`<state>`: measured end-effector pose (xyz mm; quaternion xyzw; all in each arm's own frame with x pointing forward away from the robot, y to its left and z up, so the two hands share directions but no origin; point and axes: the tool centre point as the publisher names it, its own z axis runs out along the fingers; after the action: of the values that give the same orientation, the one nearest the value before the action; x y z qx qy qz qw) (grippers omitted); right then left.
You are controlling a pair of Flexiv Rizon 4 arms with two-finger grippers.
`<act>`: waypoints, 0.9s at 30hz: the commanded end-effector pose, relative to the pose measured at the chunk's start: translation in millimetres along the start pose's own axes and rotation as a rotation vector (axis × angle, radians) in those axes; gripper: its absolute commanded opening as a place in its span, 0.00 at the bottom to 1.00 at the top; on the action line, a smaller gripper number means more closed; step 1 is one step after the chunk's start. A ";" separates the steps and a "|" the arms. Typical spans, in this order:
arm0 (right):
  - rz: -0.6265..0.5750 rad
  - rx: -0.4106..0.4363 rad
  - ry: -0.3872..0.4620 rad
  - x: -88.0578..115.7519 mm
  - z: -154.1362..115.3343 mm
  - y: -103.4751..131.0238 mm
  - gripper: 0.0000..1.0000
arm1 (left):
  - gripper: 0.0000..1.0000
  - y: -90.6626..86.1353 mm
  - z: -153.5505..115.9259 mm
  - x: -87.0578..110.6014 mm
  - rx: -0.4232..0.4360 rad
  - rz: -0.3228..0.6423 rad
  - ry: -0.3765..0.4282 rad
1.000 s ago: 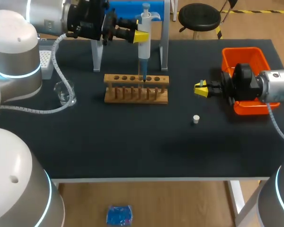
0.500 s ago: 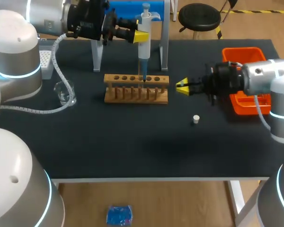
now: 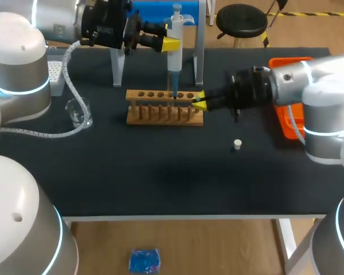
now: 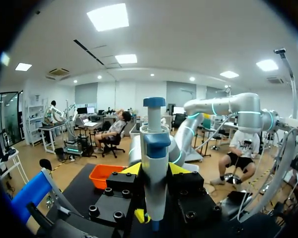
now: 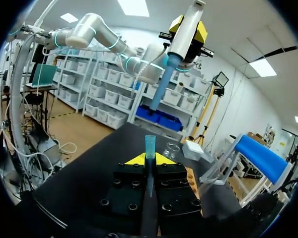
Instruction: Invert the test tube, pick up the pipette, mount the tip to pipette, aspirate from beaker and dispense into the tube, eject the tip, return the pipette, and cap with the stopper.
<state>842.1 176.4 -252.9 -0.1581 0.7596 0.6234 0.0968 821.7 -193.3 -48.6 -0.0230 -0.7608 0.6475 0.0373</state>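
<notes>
My left gripper [image 3: 169, 43] is shut on the white and blue pipette [image 3: 175, 40] and holds it upright over the wooden tube rack [image 3: 165, 107]. The pipette's lower end hangs in the air well above the rack top. In the left wrist view the pipette [image 4: 155, 153] stands between the fingers. My right gripper [image 3: 199, 102] lies level at the rack's right end. In its wrist view it [image 5: 149, 159] is shut on a thin pale blue pipette tip [image 5: 149, 146] that sticks out ahead of the fingers. A white stopper [image 3: 237, 144] lies on the mat below the right arm.
A glass beaker [image 3: 78, 112] stands left of the rack, with a white tip box [image 3: 56, 74] behind it. The pipette stand [image 3: 199, 57] rises behind the rack. An orange bin [image 3: 289, 66] sits at the right, partly hidden by my right arm.
My right arm has swung left from over the orange bin to the rack's right end, its gripper staying shut. The left arm and the pipette have not moved.
</notes>
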 end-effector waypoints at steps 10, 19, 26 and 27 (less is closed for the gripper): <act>0.005 0.013 0.041 -13.0 37.6 0.9 0.00 | 0.00 0.0 0.4 -0.3 0.001 0.000 0.000; 0.001 -0.008 0.061 -11.2 46.2 8.8 0.00 | 0.00 0.0 0.4 -0.3 0.001 0.000 0.000; -0.005 -0.013 0.080 -8.1 51.0 12.1 0.00 | 0.00 0.0 0.4 -0.3 0.001 0.000 0.000; -0.007 -0.013 0.084 -7.7 51.7 12.4 0.00 | 0.00 0.0 0.4 -0.3 0.001 0.000 0.000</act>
<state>840.6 228.1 -249.5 -0.1848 0.7579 0.6220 0.0683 821.7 -193.3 -48.6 -0.0230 -0.7608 0.6475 0.0373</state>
